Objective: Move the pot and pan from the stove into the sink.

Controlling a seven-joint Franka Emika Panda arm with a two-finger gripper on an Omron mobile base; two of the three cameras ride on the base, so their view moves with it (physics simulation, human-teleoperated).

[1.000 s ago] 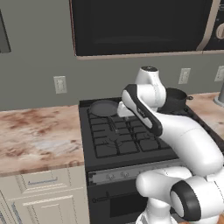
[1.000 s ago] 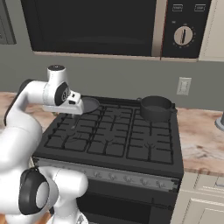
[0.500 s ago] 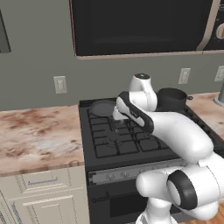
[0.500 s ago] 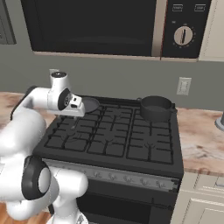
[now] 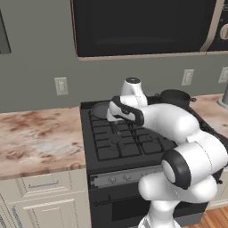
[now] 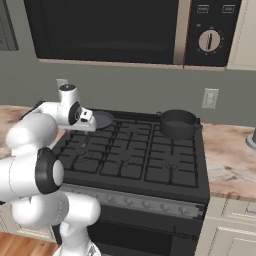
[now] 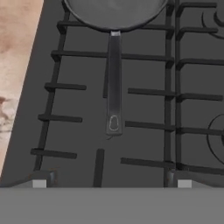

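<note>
The pan (image 7: 116, 11), shallow and black, sits on the back left burner of the stove (image 7: 144, 92); its long handle (image 7: 113, 87) runs straight toward my gripper (image 7: 111, 183). The gripper hovers open just above the handle's free end, fingertips (image 7: 39, 183) spread wide, nothing between them. From the left base camera the pan (image 5: 100, 109) lies just left of the hand and gripper (image 5: 116, 121). The dark grey pot (image 6: 177, 123) stands on the back right burner of the stove (image 6: 125, 160), far from the gripper (image 6: 89, 121). The sink is out of view.
A black microwave (image 5: 142, 26) hangs over the stove. Speckled brown countertop (image 5: 40, 138) lies left of the stove, and more countertop (image 6: 230, 155) lies to its right. The stove's front grates (image 5: 129, 147) carry nothing.
The arm has swung left and down over the stove, bringing the hand above the pan's handle. The gripper stayed open; pot and pan have not moved.
</note>
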